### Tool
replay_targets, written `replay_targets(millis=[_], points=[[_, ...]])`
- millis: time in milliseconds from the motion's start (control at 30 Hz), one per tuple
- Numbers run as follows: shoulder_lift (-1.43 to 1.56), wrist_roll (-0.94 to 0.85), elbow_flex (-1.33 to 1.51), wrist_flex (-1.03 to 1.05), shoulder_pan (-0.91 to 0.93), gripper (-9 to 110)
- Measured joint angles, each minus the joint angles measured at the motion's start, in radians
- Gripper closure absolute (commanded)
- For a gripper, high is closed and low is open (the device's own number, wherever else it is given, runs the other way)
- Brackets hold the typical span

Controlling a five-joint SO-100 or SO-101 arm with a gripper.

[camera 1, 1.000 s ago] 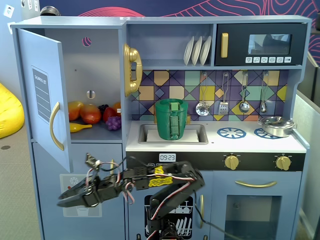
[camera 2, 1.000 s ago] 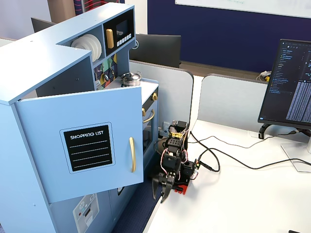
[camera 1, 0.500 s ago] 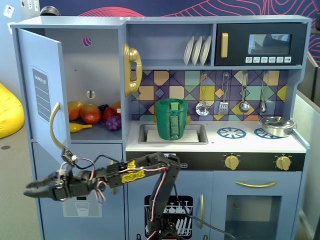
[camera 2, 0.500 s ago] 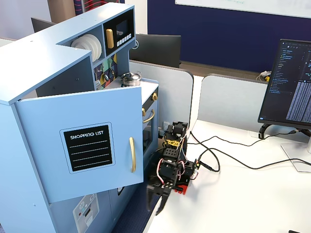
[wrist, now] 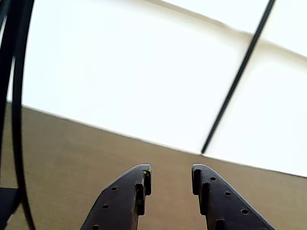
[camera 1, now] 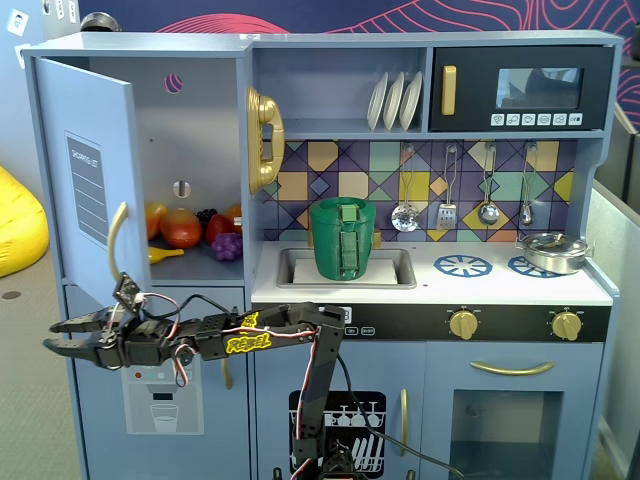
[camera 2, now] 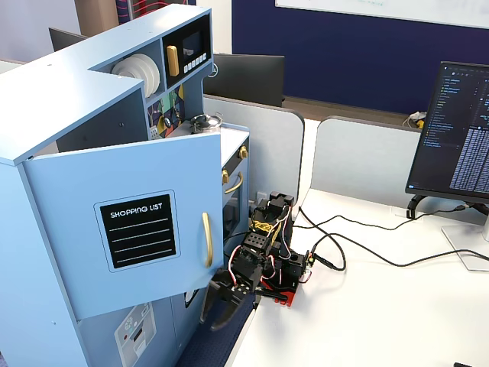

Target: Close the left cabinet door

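The left cabinet door [camera 1: 85, 170] is light blue-grey and stands wide open, swung out to the left. Its curved gold handle [camera 1: 118, 240] hangs near its lower edge. In a fixed view from the side, the door [camera 2: 76, 252] shows its black "SHOPPING LIST" panel [camera 2: 137, 230] and its handle [camera 2: 206, 239]. My gripper [camera 1: 58, 336] is open and empty. It reaches left, just below the door's bottom edge and apart from it. It also shows below the handle in the side view [camera 2: 214, 317]. In the wrist view the gripper [wrist: 171, 175] holds nothing, with brown floor beyond.
Toy fruit [camera 1: 190, 228] lies inside the open cabinet. Below it is the door with the ice-dispenser graphic [camera 1: 163, 405]. A green basket [camera 1: 345, 238] sits in the sink, and a pot [camera 1: 550, 250] on the hob. A monitor [camera 2: 458, 130] and cables [camera 2: 367, 245] are on the white desk.
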Motion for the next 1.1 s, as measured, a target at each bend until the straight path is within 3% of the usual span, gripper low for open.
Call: replay_targets(millis=[633, 867, 967, 1100], points=[[0.328, -0.046, 0.282, -0.063, 0.598, 102], [0.400, -0.046, 0.347, -0.063, 0.670, 102], [0.506, -0.037, 0.419, 0.002, 0.657, 102], [0.738, 0.029, 0.525, 0.239, 0.761, 102]])
